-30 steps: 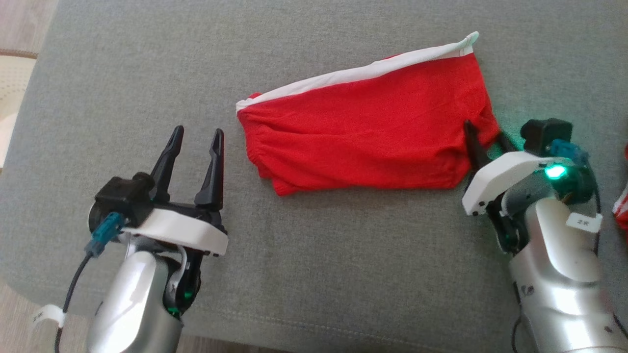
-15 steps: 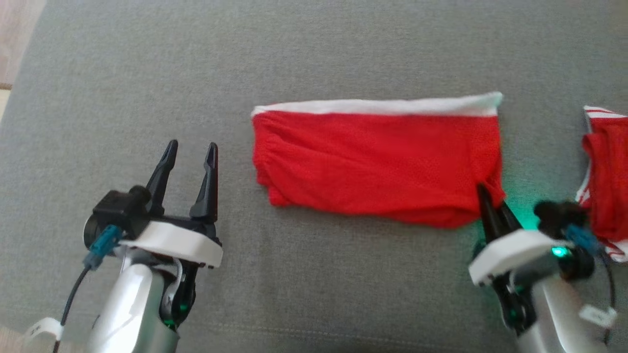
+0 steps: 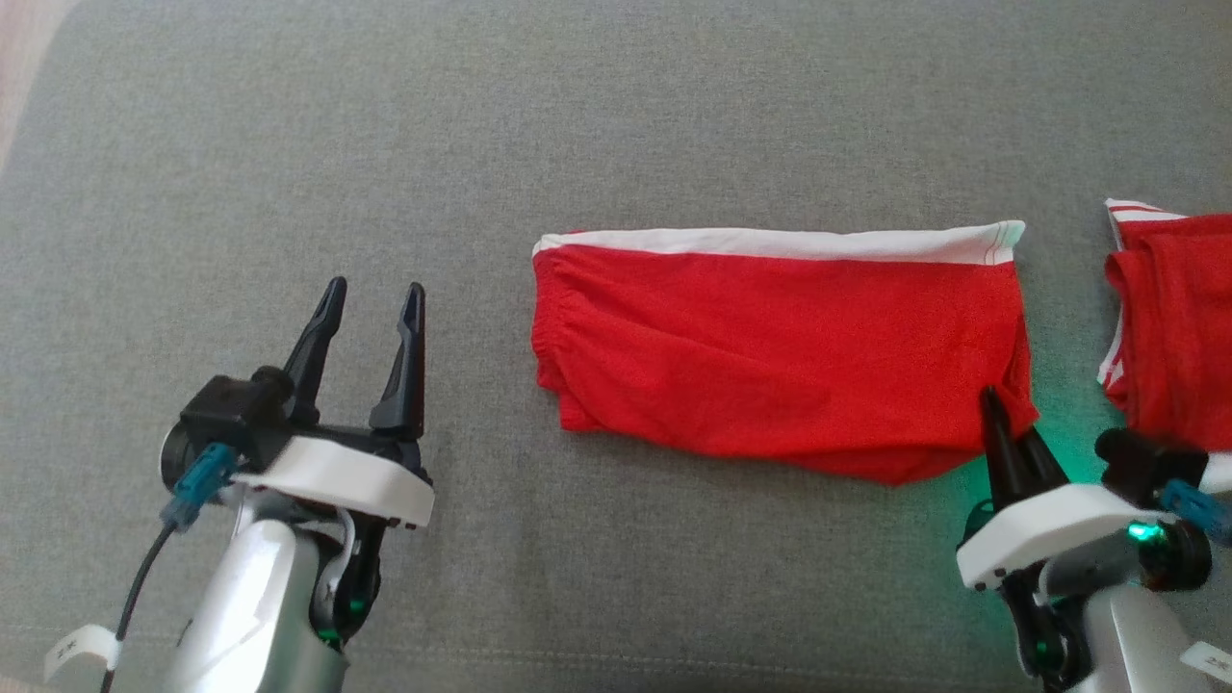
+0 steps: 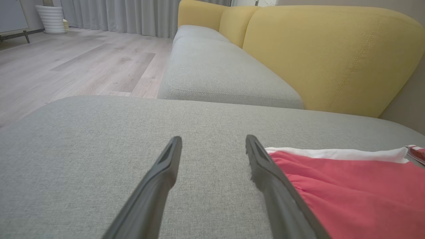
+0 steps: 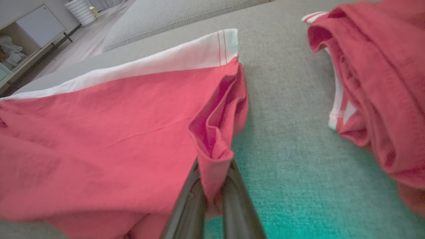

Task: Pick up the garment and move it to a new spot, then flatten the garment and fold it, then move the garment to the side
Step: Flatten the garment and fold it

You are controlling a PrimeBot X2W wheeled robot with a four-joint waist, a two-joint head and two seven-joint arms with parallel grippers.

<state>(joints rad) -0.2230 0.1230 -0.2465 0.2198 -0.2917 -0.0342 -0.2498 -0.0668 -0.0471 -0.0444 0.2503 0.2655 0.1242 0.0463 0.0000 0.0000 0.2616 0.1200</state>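
Right hand (image 3: 1009, 419) clamped on garment (image 3: 770, 346) near-right corner; left hand (image 3: 376, 289) fingers apart, left of garment.

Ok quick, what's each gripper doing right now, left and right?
Left gripper: open, holding nothing, over the grey cushion.
Right gripper: shut on the near right corner of the red garment.

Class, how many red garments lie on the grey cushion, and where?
2. One red garment lies centrally, its near right corner pinched in the right claw. The second garment lies at the head view's right edge, cut off; others may be hidden.
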